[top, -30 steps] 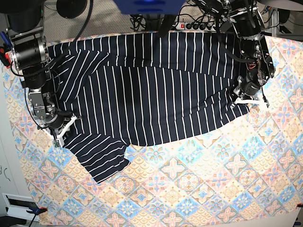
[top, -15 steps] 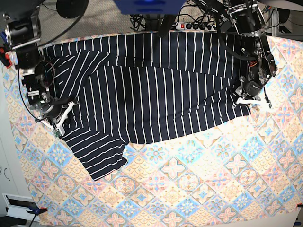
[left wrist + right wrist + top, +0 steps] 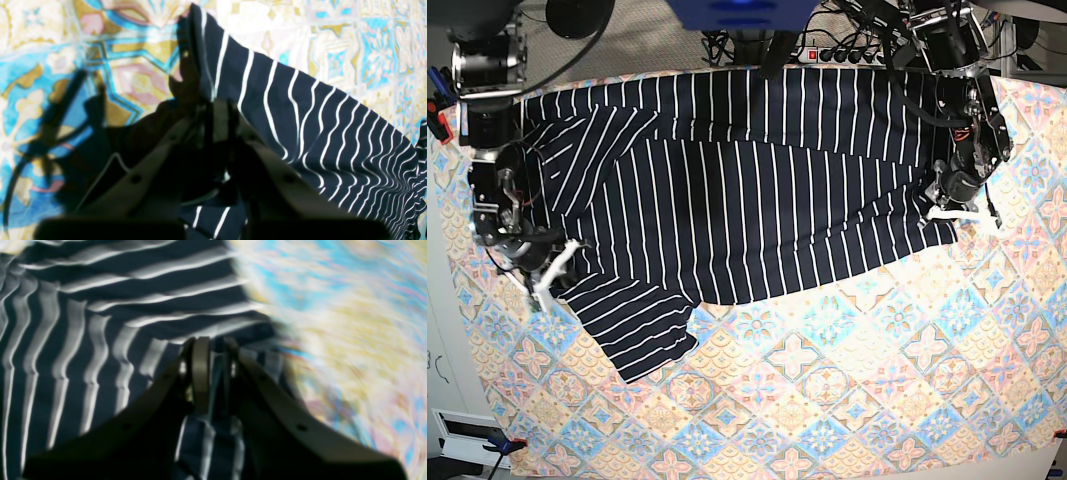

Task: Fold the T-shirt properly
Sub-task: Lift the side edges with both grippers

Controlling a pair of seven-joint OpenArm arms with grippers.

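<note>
Now, your jaws:
Left gripper (image 3: 218,110): clamped on the T-shirt (image 3: 747,200) hem corner.
Right gripper (image 3: 211,350): pinching T-shirt edge.

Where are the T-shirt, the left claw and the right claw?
T-shirt (image 3: 747,215): base view, middle of its striped body.
Left claw (image 3: 949,212): base view, between its fingertips.
Right claw (image 3: 552,268): base view, between its fingertips.

T-shirt (image 3: 747,210): matt soft cloth; tablecloth (image 3: 847,400): matt printed fabric.
</note>
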